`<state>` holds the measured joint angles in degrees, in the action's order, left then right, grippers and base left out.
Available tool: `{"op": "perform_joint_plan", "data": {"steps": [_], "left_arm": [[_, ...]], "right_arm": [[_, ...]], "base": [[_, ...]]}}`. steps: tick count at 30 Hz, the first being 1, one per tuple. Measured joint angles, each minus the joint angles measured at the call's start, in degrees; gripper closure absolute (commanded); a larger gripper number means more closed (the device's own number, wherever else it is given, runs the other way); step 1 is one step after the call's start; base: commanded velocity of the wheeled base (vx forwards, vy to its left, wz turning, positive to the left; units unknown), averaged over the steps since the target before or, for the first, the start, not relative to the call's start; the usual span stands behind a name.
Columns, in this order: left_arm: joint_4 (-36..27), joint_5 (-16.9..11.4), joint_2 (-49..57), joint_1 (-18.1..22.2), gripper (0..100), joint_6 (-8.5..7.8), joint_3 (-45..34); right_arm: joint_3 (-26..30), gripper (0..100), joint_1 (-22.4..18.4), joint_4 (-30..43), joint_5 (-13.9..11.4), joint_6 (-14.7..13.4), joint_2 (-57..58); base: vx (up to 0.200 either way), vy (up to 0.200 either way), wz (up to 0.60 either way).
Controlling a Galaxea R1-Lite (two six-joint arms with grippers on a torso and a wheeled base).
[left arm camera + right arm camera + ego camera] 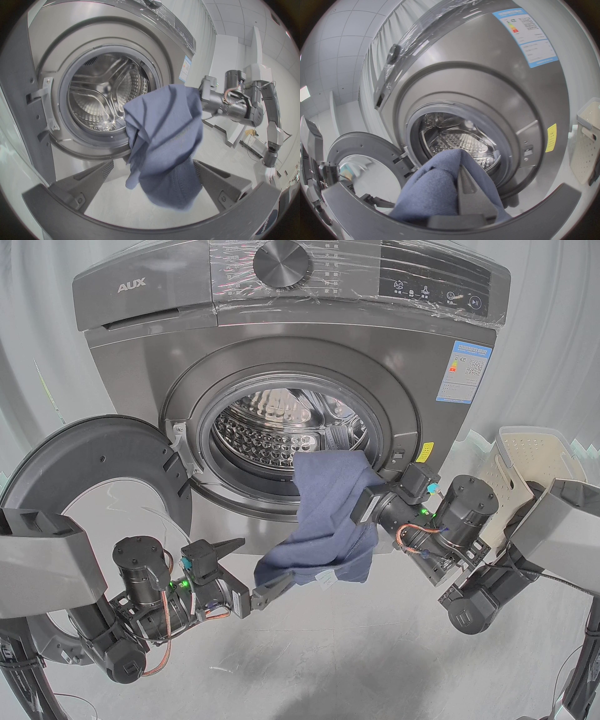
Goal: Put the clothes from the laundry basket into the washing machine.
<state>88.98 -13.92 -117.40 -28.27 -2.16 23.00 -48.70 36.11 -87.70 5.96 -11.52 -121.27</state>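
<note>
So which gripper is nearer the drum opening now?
Right. The right gripper holds the blue garment at the lower right rim of the drum opening; the left gripper is open, lower and farther out, at the garment's hanging hem.

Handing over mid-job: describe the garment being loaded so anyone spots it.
Find the grey washing machine, door swung open. Before its drum mouth hangs a blue garment, gripped by the right claw. It is the soft dark-blue cloth amid grey metal.
</note>
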Motion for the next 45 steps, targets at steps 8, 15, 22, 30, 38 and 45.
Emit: {"op": "perform_joint_plan", "data": {"steps": [8, 15, 22, 30, 38, 45], "left_arm": [[0.0, -0.3, -1.2, -0.8, 0, -0.99, -2.0], [0.0, -0.4, -1.4, -1.0, 0, -0.99, -2.6], [0.0, -0.2, -1.2, -1.0, 0, -0.93, -0.7], [0.0, -0.2, -0.2, -1.4, 0, -0.27, 1.3], [0.0, -0.4, 0.7, -2.4, 0, 0.02, 1.9], [0.0, -0.4, 0.2, -3.3, 0, 0.13, 1.8]], "right_arm": [[-0.2, 100, -2.5, 0.4, 0.2, 0.0, 0.1], [-0.4, 100, -1.7, 0.6, 0.2, 0.0, 0.0], [-1.0, 100, 2.6, 0.7, 0.2, 0.7, -1.7], [-5.4, 100, 5.4, 1.7, 1.2, 0.9, -6.0], [-7.0, 100, 7.6, 1.8, 1.6, 1.3, -7.9], [-7.3, 100, 9.1, 1.4, 1.8, 1.3, -8.1]], "base": [[0.000, 0.000, 0.00], [0.000, 0.000, 0.00], [0.000, 0.000, 0.00], [0.000, 0.000, 0.00], [0.000, 0.000, 0.00], [0.000, 0.000, 0.00]]}}
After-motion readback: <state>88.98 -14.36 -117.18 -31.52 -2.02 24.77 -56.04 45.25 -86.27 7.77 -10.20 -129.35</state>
